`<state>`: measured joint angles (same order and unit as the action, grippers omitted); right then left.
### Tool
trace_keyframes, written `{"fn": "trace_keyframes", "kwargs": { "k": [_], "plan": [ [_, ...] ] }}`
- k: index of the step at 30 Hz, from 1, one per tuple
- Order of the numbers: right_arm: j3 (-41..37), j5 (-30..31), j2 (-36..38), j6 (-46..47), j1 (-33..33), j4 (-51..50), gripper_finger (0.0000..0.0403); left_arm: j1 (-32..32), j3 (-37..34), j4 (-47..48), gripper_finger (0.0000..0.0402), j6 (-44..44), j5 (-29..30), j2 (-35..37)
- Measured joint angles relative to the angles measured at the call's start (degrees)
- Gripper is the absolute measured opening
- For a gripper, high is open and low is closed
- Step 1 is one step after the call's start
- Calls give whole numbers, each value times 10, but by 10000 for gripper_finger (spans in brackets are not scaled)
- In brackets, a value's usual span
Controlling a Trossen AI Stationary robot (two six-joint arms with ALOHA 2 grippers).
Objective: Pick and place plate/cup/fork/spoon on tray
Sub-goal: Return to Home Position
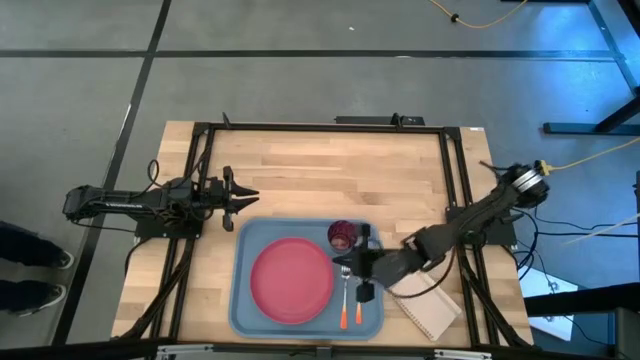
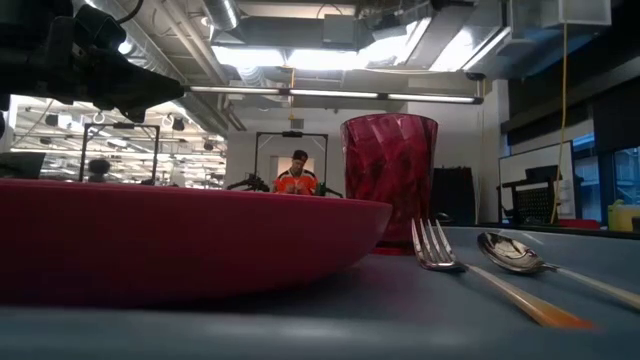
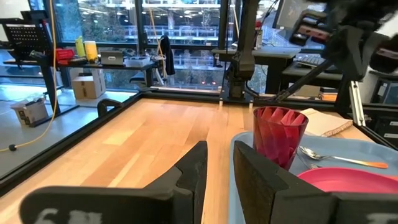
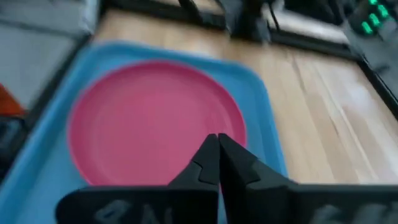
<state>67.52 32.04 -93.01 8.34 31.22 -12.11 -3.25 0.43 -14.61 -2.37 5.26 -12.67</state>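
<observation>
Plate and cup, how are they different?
The plate is wide, flat and pinkish-red; the cup is small, tall and darker red. The plate lies around the middle of the tray; the cup stands by its far edge. Both are round and sit on the tray.

High view. The light wooden table top (image 1: 330,165) is bare across centre and upper centre, giving open passage. The light blue rectangular plastic tray (image 1: 240,300) is crowded. A round pinkish-red plastic plate (image 1: 291,280) fills its left and middle. A small maroon cup (image 1: 341,236) stands at its upper right. A silver orange-tipped fork (image 1: 344,300) and spoon (image 1: 359,312) lie below the cup. The right gripper (image 1: 350,263), fingers together, hangs over the utensils. Its arm crosses the tray's right rim and a white notepad (image 1: 432,315).
</observation>
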Motion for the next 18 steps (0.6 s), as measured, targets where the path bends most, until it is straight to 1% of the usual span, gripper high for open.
{"fn": "trace_keyframes", "kwargs": {
  "k": [2,5,7,9,12,16,18],
  "plan": [
    [-74,-47,42,-32,-11,102,0,0,0,0,71,0,0,0],
    [-186,-164,103,-76,-39,270,0,0,0,0,71,0,0,0],
    [-253,-222,136,-87,-60,364,0,0,0,0,71,0,0,0],
    [-312,-240,164,-81,-78,431,0,0,0,0,71,0,0,0],
    [-387,-245,196,-57,-106,506,1,0,0,0,71,0,0,0],
    [-461,-283,217,-57,-126,592,9,0,0,0,71,0,1,0],
    [-487,-288,228,-57,-132,615,13,0,0,0,71,0,2,0]
  ]
}}
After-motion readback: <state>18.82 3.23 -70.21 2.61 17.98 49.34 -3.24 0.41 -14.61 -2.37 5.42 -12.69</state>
